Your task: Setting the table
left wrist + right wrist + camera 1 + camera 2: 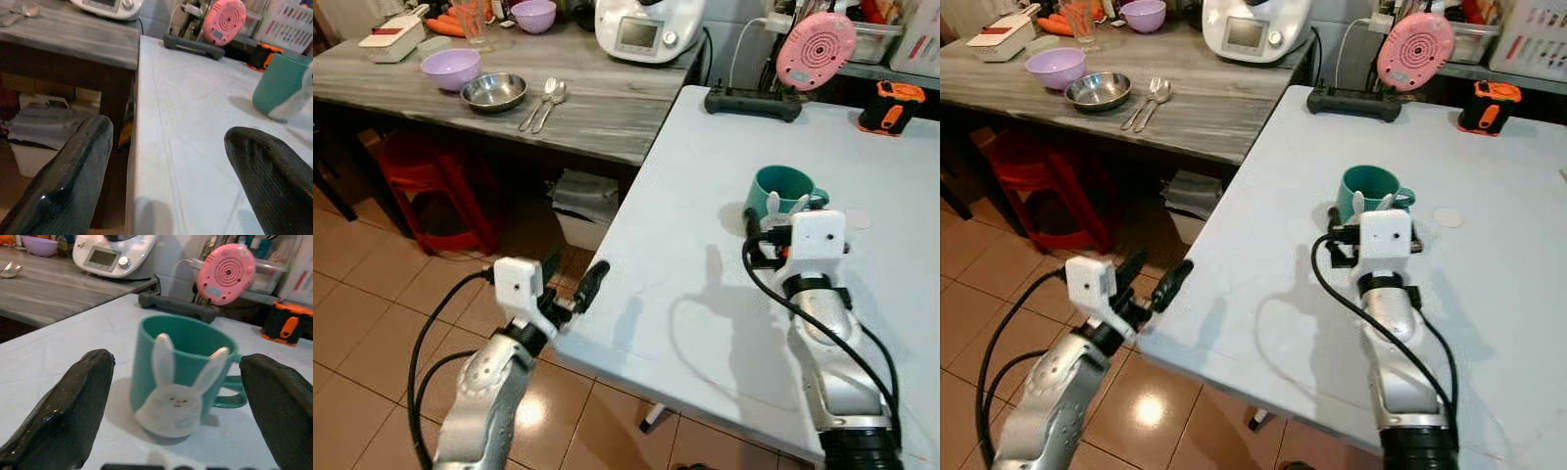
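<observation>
A teal mug [786,188] with a white bunny face and ears [176,404] stands upright on the white table [705,294]. My right gripper [178,364] is open just short of the mug, one black finger [73,401] on each side of it, not touching. My left gripper [575,269] is open too and holds nothing. It hovers at the table's near left edge, over the tiled floor. From the left wrist the mug [279,85] shows far off across the tabletop.
A grey wooden counter [597,108] to the left carries a purple bowl [450,69], a steel bowl [494,92], a spoon and fork [545,103] and a white kitchen machine [646,27]. A pink device [816,49] and orange tape measure [891,106] sit at the table's far end.
</observation>
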Robot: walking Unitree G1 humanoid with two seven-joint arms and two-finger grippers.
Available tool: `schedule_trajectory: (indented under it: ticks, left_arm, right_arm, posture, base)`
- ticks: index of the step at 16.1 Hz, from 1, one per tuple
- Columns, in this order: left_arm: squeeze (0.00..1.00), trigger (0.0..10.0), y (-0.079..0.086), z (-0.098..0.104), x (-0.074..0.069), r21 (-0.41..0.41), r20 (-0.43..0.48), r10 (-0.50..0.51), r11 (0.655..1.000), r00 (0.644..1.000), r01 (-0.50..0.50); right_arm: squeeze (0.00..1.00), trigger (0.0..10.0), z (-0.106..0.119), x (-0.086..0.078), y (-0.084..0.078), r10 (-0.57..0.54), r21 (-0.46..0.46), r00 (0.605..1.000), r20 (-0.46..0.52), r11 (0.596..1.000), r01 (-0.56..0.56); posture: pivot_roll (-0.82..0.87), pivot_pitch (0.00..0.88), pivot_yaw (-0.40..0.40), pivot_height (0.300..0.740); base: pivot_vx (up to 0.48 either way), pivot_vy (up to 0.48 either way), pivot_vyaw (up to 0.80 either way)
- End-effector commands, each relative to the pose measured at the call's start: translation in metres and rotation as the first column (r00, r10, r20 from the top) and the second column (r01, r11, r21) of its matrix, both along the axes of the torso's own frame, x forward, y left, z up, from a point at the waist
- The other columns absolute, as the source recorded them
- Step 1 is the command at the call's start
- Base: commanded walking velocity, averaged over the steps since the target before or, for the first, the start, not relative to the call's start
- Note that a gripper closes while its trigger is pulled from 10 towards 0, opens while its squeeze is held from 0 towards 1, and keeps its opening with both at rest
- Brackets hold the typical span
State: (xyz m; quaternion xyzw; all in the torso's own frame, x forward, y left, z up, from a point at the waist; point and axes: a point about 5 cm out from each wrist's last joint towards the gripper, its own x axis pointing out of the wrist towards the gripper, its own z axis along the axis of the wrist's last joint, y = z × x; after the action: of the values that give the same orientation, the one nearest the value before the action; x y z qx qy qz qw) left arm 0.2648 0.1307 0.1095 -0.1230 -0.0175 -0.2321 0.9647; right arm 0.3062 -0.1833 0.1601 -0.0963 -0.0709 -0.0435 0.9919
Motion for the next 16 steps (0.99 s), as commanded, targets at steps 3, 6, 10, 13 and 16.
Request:
schedule_trajectory:
  ticks: [3, 6, 10, 13, 16]
  left_arm:
    - [0.00, 10.0, -0.012, 0.005, -0.009, -0.028, -0.005, -0.137, 0.990, 0.991, 0.137]
    - [0.00, 10.0, -0.017, 0.009, -0.011, -0.040, 0.009, -0.182, 0.982, 0.983, 0.182]
    - [0.00, 10.0, -0.019, 0.014, -0.013, -0.021, 0.016, -0.219, 0.975, 0.976, 0.220]
    - [0.00, 10.0, -0.018, 0.011, -0.012, 0.020, 0.010, -0.214, 0.977, 0.977, 0.214]
    - [0.00, 10.0, -0.019, 0.010, -0.012, 0.025, 0.005, -0.210, 0.977, 0.978, 0.210]
  right_arm:
    - [0.00, 10.0, 0.013, 0.011, -0.016, -0.027, -0.031, 0.999, 0.028, 0.999, 0.028]
    - [0.00, 10.0, 0.023, 0.016, -0.028, -0.064, -0.053, 0.996, 0.058, 0.996, 0.067]
    - [0.00, 10.0, 0.031, 0.017, -0.043, -0.118, -0.060, 0.988, 0.095, 0.990, 0.124]
    - [0.00, 10.0, 0.032, 0.020, -0.054, -0.162, -0.060, 0.982, 0.094, 0.984, 0.168]
    - [0.00, 10.0, 0.029, 0.023, -0.056, -0.176, -0.029, 0.983, 0.058, 0.984, 0.178]
  posture:
    - [-0.07, 0.121, 0.039, 0.740]
    - [-0.08, 0.127, 0.041, 0.740]
    - [-0.08, 0.133, 0.047, 0.740]
    - [-0.08, 0.135, 0.050, 0.740]
    - [-0.07, 0.134, 0.051, 0.740]
  base:
    - [0.000, 0.000, 0.00]
    - [0.000, 0.000, 0.00]
    - [0.000, 0.000, 0.00]
    - [0.000, 0.000, 0.00]
    - [0.000, 0.000, 0.00]
